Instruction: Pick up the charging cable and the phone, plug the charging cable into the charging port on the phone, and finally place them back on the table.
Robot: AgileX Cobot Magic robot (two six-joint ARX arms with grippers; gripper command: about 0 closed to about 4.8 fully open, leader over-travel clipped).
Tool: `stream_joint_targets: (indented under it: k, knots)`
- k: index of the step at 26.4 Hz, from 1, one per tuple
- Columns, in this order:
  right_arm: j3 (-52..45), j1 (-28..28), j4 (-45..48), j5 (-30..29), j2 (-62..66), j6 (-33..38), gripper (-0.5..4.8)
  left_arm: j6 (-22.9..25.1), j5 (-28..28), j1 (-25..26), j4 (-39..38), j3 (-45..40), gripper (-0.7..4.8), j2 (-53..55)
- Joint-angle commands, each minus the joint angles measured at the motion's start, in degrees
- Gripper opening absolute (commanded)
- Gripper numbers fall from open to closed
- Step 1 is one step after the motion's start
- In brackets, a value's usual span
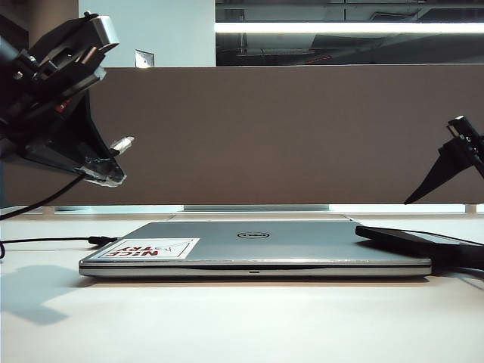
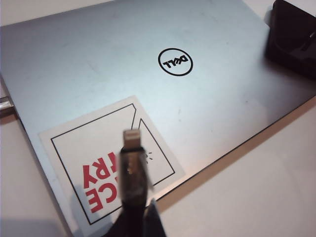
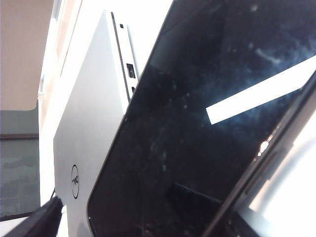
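Observation:
My left gripper (image 1: pixel 106 162) hangs high at the left, shut on the charging cable just behind its plug. The silvery plug (image 1: pixel 122 142) (image 2: pixel 132 136) sticks out past the fingers, above the laptop's sticker. The black cord (image 1: pixel 45 242) drops from the gripper and trails across the table (image 1: pixel 242 325). The black phone (image 1: pixel 412 240) (image 3: pixel 197 123) lies tilted at the right, its near end overlapping the laptop's right edge. My right gripper (image 1: pixel 454 162) is low at the phone, partly open; one finger (image 3: pixel 42 222) shows beside the phone. The charging port cannot be made out.
A closed silver Dell laptop (image 1: pixel 257 246) (image 2: pixel 123 64) with a red-lettered sticker (image 1: pixel 155 248) fills the middle of the table. A grey-brown divider panel (image 1: pixel 287 136) runs along the back edge. White tabletop stretches in front of the laptop.

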Motion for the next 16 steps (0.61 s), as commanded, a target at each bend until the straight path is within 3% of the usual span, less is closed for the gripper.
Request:
stream_joint_targets:
  k: [1,3,4,12,16]
  knots:
    - [-0.44,0.0,-2.67,0.7,0.63,0.02,4.17,0.0,0.02,-0.02,0.59,0.13,-0.06,-0.11]
    - [-0.44,0.0,-2.67,0.72,0.63,0.02,3.63,0.02,0.02,-0.02,0.61,0.13,-0.06,-0.11]
    - [-0.44,0.0,-2.67,0.72,0.63,0.02,2.95,0.02,0.02,-0.02,0.61,0.13,-0.06,-0.11]
    - [-0.44,0.0,-2.67,0.72,0.63,0.02,2.82,0.0,0.02,-0.02,0.59,0.13,-0.06,-0.11]
    - [-0.44,0.0,-2.67,0.74,0.63,0.0,2.38,0.0,0.02,-0.02,0.59,0.13,-0.06,-0.11]
